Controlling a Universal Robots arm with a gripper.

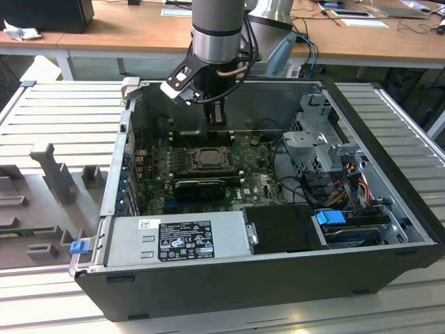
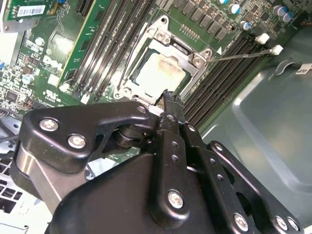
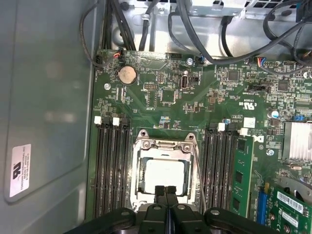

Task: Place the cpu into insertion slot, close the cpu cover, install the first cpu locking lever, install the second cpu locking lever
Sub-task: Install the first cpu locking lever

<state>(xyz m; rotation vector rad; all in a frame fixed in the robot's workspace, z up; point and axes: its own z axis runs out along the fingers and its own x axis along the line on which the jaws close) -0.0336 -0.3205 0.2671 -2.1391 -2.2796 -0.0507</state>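
Observation:
The cpu (image 3: 163,175) (image 2: 157,73) lies flat in the insertion slot (image 1: 206,158) on the green board, its pale metal top showing. The silver cpu cover (image 3: 165,145) (image 2: 192,56) lies down around it as a frame. A thin wire locking lever (image 2: 243,55) sticks out from one corner of the socket, away from it; another thin lever (image 3: 198,165) runs along the socket's side. My gripper (image 3: 165,190) (image 2: 169,97) (image 1: 217,118) hangs just above the socket's edge, fingers shut together with nothing between them.
Long black memory slots (image 3: 112,165) flank the socket, with a green memory card (image 3: 242,175) in one. Black cables (image 3: 195,39) hang over the board's far end. The case wall (image 3: 48,97), power supply (image 1: 177,240) and drive cage (image 1: 320,146) box in the board.

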